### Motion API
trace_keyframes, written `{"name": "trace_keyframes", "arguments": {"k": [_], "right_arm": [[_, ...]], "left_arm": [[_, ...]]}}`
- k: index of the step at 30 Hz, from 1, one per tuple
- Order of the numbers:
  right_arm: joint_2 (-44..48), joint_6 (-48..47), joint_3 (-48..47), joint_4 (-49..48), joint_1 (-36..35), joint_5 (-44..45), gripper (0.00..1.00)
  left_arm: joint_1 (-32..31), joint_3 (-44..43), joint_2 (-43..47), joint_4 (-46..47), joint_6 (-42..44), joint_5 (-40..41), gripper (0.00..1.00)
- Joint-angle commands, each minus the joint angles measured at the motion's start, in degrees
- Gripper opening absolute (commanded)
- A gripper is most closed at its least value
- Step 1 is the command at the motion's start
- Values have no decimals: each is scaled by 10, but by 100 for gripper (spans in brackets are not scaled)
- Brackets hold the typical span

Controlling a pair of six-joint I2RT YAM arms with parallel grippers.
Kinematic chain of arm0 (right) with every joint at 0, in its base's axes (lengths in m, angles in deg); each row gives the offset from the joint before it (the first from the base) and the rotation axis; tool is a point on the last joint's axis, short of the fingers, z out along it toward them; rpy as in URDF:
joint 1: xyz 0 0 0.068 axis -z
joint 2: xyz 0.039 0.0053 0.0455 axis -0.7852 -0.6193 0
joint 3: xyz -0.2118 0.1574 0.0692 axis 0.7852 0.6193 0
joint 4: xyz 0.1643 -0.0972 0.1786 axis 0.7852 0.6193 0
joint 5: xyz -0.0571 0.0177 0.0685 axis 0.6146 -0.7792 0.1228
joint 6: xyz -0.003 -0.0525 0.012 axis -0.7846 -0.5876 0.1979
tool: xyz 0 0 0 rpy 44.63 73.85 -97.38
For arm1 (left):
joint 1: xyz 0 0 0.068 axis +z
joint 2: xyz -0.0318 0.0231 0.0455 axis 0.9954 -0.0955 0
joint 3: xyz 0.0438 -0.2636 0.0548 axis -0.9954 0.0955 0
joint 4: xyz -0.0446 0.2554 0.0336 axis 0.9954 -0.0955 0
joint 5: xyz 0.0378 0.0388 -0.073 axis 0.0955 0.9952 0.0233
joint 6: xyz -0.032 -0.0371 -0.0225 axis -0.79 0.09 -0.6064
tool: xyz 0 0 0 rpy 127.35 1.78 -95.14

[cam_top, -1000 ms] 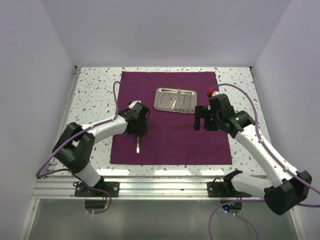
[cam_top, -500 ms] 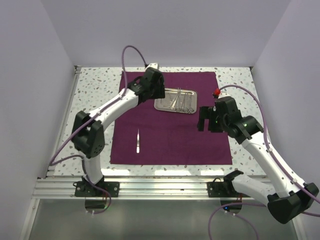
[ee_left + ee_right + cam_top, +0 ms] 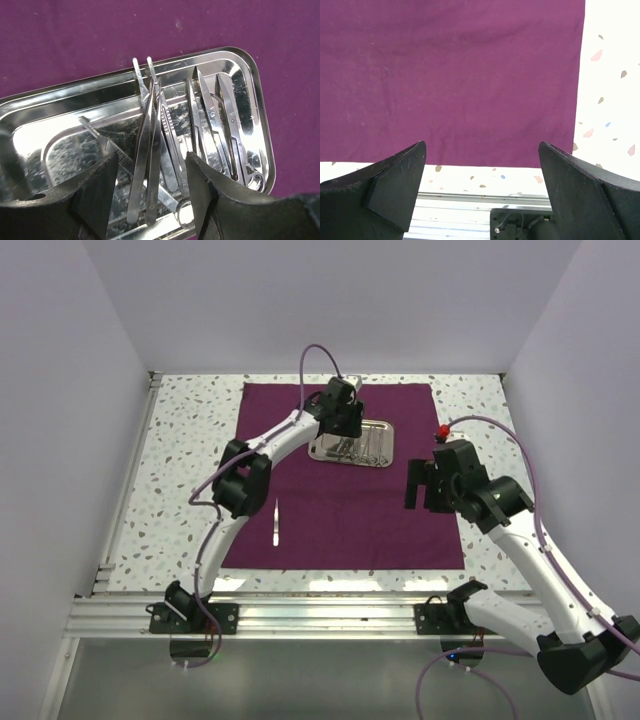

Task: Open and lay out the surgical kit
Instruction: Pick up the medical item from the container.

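Observation:
The dark purple cloth wrap (image 3: 340,510) lies spread flat on the table. The steel tray (image 3: 375,453) sits on its far middle and holds several silver instruments. One pair of tweezers (image 3: 276,523) lies alone on the cloth at the near left. My left gripper (image 3: 340,435) hangs over the tray's left part, open and empty. In the left wrist view its gripper (image 3: 152,187) straddles a pair of tweezers (image 3: 145,150) inside the tray (image 3: 260,100), beside scissors (image 3: 225,130). My right gripper (image 3: 422,485) is open and empty above the cloth's right side; its wrist view (image 3: 480,170) shows the cloth (image 3: 455,75).
The speckled white table (image 3: 185,440) surrounds the cloth. White walls close in the left, right and back. A metal rail (image 3: 320,615) with the arm bases runs along the near edge, also visible in the right wrist view (image 3: 470,215).
My left arm has swung from the near left of the cloth, where the single tweezers now lie, up and right to over the tray. My right gripper has drifted slightly right.

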Motion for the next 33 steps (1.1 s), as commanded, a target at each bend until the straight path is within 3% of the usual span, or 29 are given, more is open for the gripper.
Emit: {"name": "trace_keyframes", "arguments": {"k": [1, 8, 11, 12, 19, 25, 33], "right_arm": [[0, 11, -12, 17, -1, 20, 98], [-54, -23, -35, 11, -1, 33, 98], [-77, -30, -49, 1, 0, 35, 98], [-82, -31, -55, -1, -1, 36, 98], [-103, -31, -50, -23, -1, 30, 98], [-103, -30, -48, -32, 0, 28, 98], [-102, -26, -39, -45, -1, 13, 98]], "left_arm": [[10, -41, -22, 56, 18, -54, 59], [6, -38, -50, 72, 22, -46, 56], [6, -37, -59, 66, 30, -39, 45], [6, -35, -62, 64, 33, -36, 35], [6, -13, -63, 39, 61, -18, 0], [7, -13, -30, 21, 83, 28, 0], [2, 0, 58, 0, 183, 178, 0]]}}
